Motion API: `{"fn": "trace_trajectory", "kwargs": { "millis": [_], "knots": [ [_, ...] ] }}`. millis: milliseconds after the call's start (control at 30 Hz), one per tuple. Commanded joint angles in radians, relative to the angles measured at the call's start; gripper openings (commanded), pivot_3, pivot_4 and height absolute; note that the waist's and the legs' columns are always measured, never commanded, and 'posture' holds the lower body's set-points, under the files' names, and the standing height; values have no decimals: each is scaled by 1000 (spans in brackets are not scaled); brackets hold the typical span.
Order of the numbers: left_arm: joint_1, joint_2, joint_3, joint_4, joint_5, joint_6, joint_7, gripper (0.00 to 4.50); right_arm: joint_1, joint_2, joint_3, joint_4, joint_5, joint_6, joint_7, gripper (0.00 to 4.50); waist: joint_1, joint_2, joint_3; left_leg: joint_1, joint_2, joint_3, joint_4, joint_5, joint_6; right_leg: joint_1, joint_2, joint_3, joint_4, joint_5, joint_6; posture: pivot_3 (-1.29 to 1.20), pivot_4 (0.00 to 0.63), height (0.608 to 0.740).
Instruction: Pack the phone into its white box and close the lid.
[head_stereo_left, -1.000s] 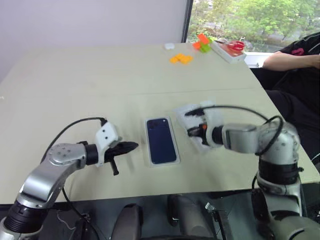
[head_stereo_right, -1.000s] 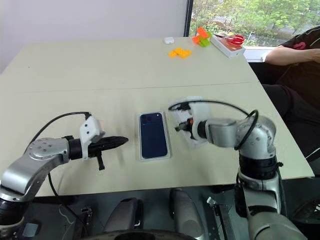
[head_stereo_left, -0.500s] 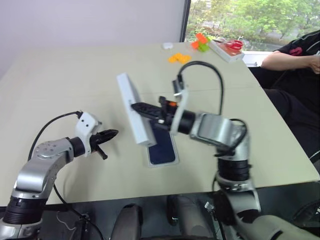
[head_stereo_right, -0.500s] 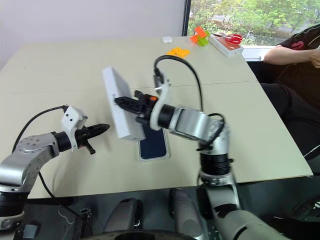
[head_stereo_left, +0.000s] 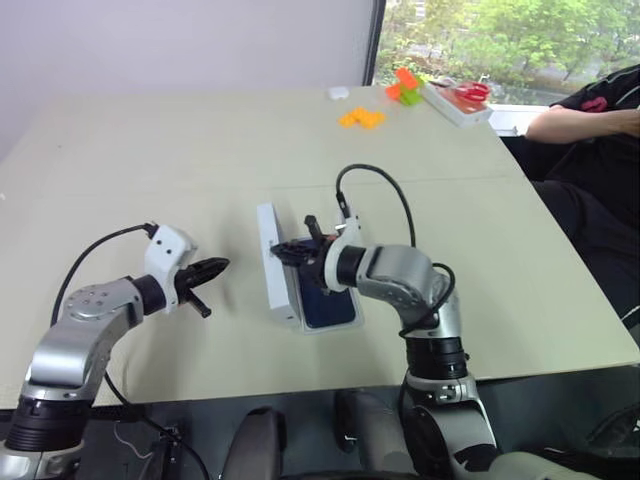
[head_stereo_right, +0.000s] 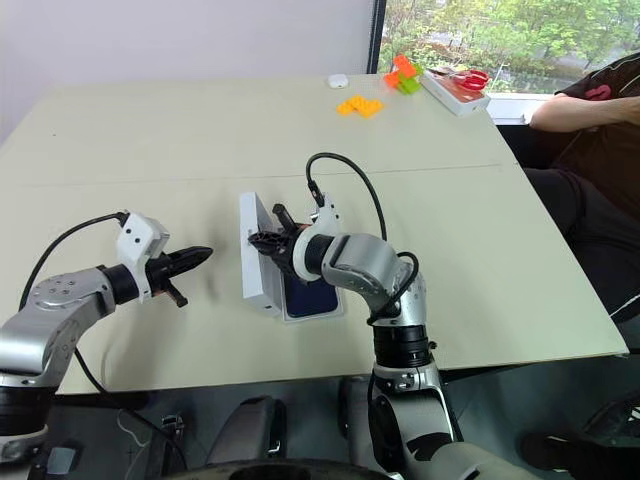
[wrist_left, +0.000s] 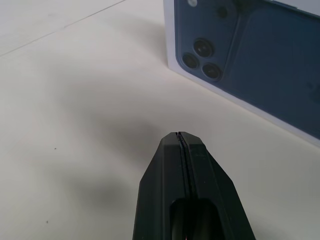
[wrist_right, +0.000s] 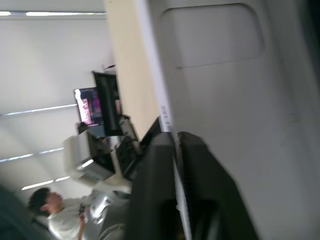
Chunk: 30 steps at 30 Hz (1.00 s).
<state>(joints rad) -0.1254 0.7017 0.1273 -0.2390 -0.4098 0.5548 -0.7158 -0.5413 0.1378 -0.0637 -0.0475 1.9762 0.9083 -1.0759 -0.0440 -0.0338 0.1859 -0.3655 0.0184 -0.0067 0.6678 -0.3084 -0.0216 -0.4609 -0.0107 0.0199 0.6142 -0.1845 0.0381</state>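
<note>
1. My right claw pinches one wall of the lid, with one finger on each side of the thin wall. The lid is white and stands up on its long edge.
2. In my left wrist view, the lid's outer face shows a dark blue phone picture with three round camera eyes.
3. The phone is dark blue and shiny. It lies flat just under my right claw, inside the white box, which is a low tray with thin walls.
4. My left claw is pressed together and holds nothing. It floats over the table, a little away from the lid's picture side.
5. The table is pale and smooth. Far past both claws sit orange blocks and a flat box with something red.
6. A window with green trees is behind, and a person's arm rests at the far right edge.
7. My right arm covers part of the phone, so I cannot see all of it.
</note>
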Motion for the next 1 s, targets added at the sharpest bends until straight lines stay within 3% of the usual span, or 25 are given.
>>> {"fn": "trace_trajectory", "kwargs": {
  "millis": [33,100,267,400,567,667,800,1000],
  "knots": [
    [-49,-29,-34,-43,1,-10,5,0,-19,38,-13,-53,-4,12,17,1945,0,0,0,0,0,0,0,0,0,0,1,0,0,0,0,0,150,739],
    [-75,-57,-57,-51,1,-4,13,0,-54,-42,-21,-86,-4,51,72,2933,-1,0,0,-1,0,0,0,0,0,-1,1,0,0,1,0,0,150,739],
    [-118,-111,-109,-78,-4,16,18,0,-106,-335,12,-117,-24,151,214,2933,2,0,0,-6,-2,1,0,0,0,-4,-1,0,-1,2,-1,0,150,739],
    [-134,-140,-153,-103,-5,34,19,0,-107,-498,19,-109,-111,167,348,2933,1,0,0,-7,-3,2,0,-1,2,-5,-2,1,-2,1,0,0,150,739],
    [-163,-171,-250,-132,13,58,8,0,-130,-676,64,-126,-383,221,560,2933,2,0,0,-8,-3,2,0,-1,2,-4,0,2,-1,1,0,0,150,739],
    [-187,-184,-269,-139,10,70,15,0,-138,-727,99,-152,-513,232,683,2933,0,0,0,-7,-3,3,0,-1,2,-2,2,2,-1,-1,3,0,150,739],
    [-201,-189,-178,-163,-58,126,42,0,-156,-787,149,-198,-699,230,841,2933,1,0,0,-7,-2,2,0,-1,2,-2,4,2,1,-1,3,0,150,739],
    [-256,-239,140,-118,-317,434,237,0,-148,-827,205,-262,-914,206,1033,2933,0,0,0,-7,-1,1,0,-1,2,-2,6,1,1,-1,3,0,150,739]
  ]
}}
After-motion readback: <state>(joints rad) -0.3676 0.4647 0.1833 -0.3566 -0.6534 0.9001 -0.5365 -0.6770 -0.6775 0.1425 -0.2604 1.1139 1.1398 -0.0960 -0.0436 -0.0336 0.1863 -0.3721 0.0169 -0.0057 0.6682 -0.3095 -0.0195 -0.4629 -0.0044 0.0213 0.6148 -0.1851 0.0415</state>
